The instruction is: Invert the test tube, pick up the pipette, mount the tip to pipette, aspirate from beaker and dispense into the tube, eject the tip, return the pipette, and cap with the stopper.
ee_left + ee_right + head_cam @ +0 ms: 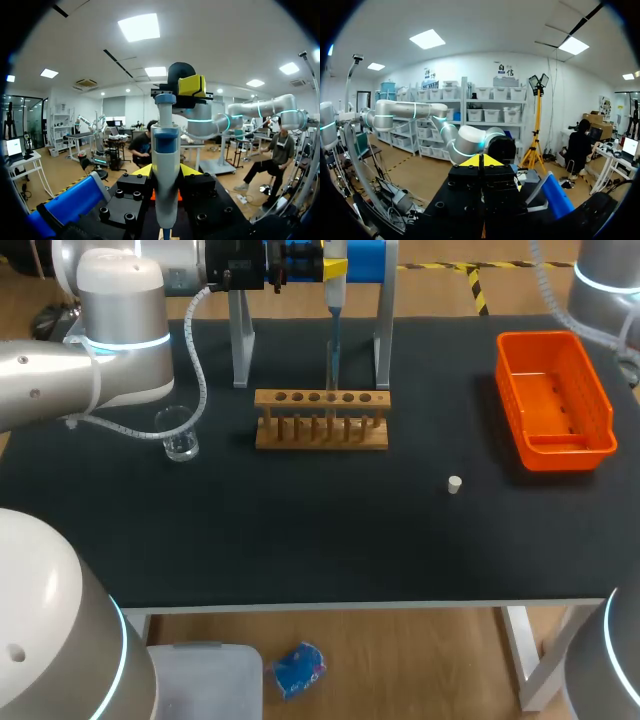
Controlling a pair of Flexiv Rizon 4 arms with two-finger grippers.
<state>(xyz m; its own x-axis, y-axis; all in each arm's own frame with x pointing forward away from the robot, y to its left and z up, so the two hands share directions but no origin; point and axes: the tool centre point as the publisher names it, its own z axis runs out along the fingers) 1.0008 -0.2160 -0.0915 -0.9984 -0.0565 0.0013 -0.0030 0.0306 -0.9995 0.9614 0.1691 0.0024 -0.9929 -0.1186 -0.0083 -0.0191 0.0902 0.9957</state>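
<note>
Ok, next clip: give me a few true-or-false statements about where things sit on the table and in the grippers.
1. The stopper lies on the table, apart from the wooden rack. True.
2. The beaker stands inside the orange bin. False: it stands on the table, on the rack's other side from the bin.
3. The pipette is between the left gripper's fingers. True.
4. The right gripper holds the stopper. False: its yellow tips meet with nothing between them.
</note>
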